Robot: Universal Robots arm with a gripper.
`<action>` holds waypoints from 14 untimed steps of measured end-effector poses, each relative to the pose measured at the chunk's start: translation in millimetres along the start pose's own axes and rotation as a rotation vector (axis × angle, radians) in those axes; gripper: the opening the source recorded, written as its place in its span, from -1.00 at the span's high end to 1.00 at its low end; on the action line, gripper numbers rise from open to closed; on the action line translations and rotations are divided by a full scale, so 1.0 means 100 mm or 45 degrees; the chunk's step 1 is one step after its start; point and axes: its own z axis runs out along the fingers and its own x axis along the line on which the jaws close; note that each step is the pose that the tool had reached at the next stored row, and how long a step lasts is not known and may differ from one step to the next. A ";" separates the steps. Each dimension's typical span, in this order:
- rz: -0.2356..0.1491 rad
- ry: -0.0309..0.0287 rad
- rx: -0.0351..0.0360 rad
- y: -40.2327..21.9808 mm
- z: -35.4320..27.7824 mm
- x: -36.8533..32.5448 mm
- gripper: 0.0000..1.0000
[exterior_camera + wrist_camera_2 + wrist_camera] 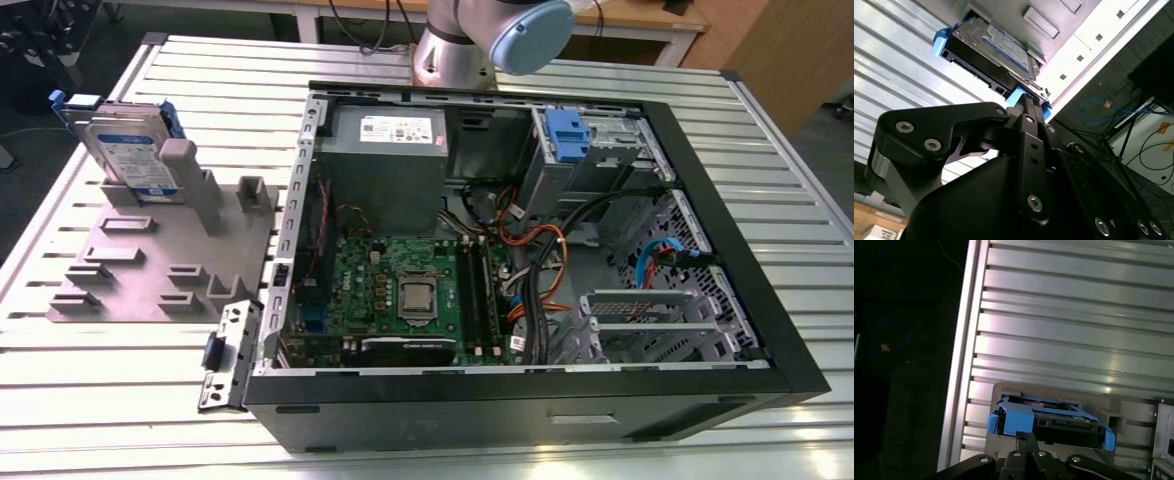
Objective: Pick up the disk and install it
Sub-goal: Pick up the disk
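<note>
Exterior view puts the disk (120, 150), silver with a white-and-blue label and blue frame, standing on edge in a grey fixture (147, 275) near the surface's (107, 390) far corner (the exterior view's left), bare slats around it. Both wrist views add the claw (1028, 101) (1026, 436), fingers pressed together, empty, near the disk's blue end.

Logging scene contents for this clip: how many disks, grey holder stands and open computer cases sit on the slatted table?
Disk: 1
Grey holder stand: 1
Open computer case: 1
Total: 3
</note>
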 end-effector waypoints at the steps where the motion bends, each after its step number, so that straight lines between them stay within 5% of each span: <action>1: -0.014 0.0006 0.0003 0.000 0.000 0.000 0.79; 14: -0.207 0.0086 0.0040 0.000 0.000 0.000 0.79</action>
